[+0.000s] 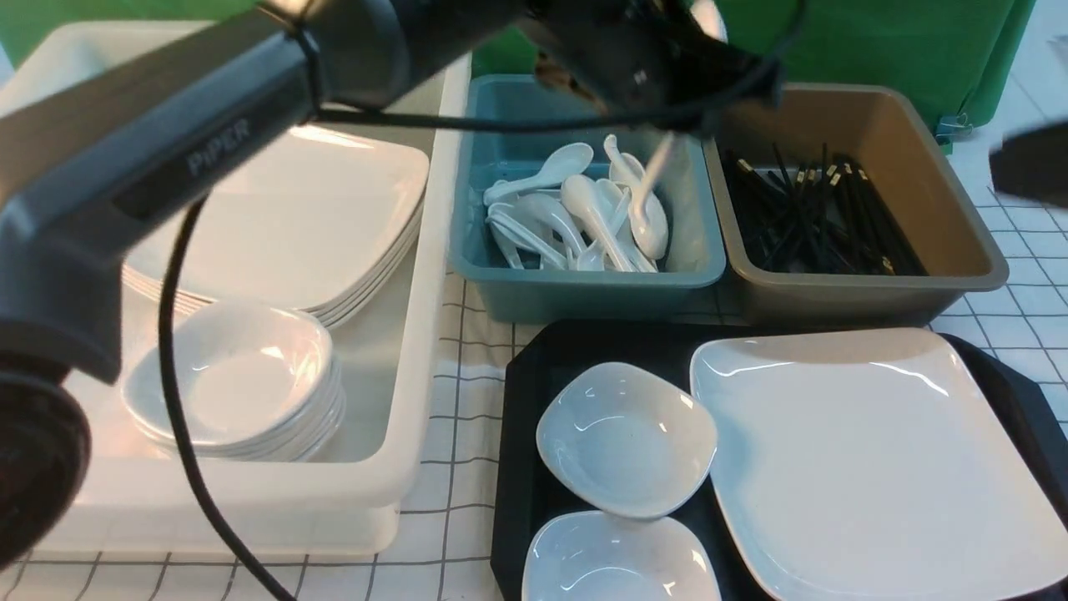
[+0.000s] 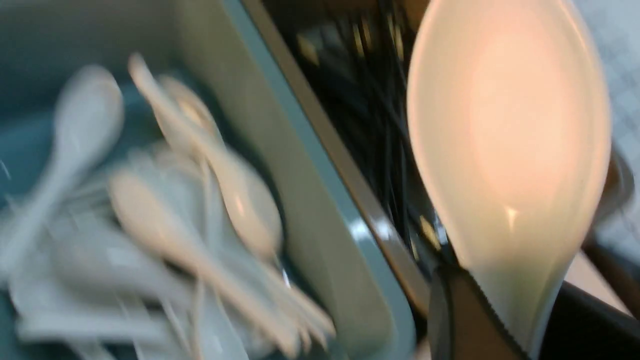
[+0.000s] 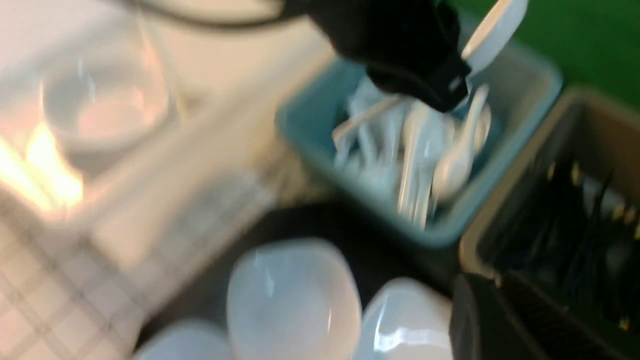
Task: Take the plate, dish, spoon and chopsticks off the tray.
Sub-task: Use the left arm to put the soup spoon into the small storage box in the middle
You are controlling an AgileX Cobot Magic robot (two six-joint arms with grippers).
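All three views show the left gripper pinching the spoon by its handle, above the teal tub. The right gripper is shut; the plate lies on the tray.

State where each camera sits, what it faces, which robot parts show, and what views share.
Front: between the arms, facing forward and down at tray and teal tub; left arm crosses, right arm at right edge.
Left wrist: on left arm, facing the teal tub past the left end effector, shut on the spoon.
Right wrist: on right arm, facing tray and teal tub; right end effector and left one show.
Shared: all show the teal tub.
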